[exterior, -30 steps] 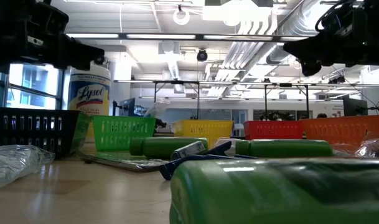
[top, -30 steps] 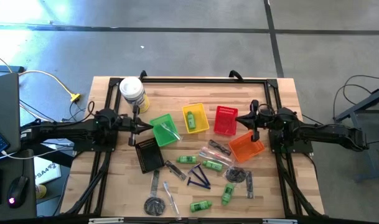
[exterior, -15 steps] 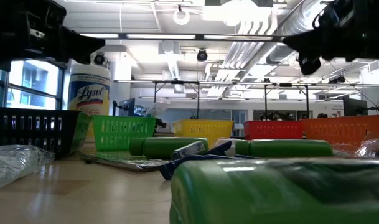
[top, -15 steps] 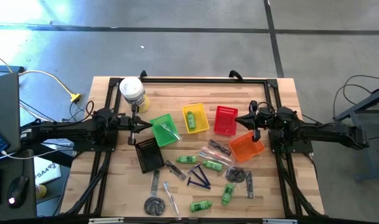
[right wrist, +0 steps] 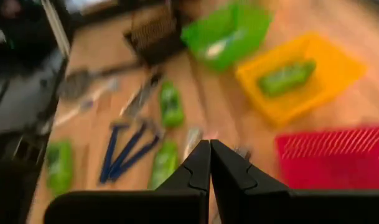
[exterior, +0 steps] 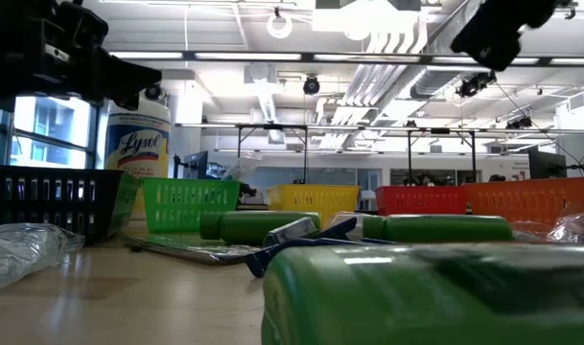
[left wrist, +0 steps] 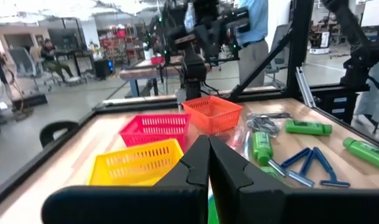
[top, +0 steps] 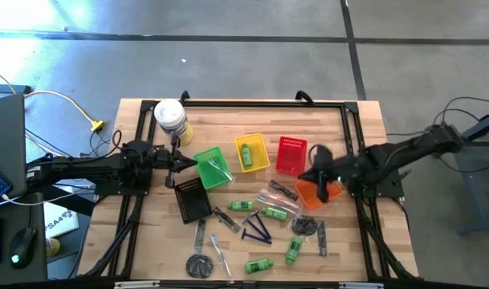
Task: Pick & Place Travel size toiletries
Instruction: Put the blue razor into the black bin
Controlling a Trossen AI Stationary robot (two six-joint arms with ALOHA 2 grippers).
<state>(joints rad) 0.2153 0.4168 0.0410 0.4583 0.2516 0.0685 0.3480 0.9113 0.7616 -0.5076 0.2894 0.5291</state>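
Hovering clenched and empty over the orange basket (top: 317, 191) right of centre, the right end effector (top: 315, 171) has the loose toiletries (top: 264, 225) lower-left on the desk (top: 356, 120), bottles lying crosswise, nearer than the clenched left end effector (top: 182, 166).

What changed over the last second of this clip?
The right gripper swung forward and inward, now over the red basket and orange basket, jaws shut and empty. The left gripper and all toiletries stayed put.
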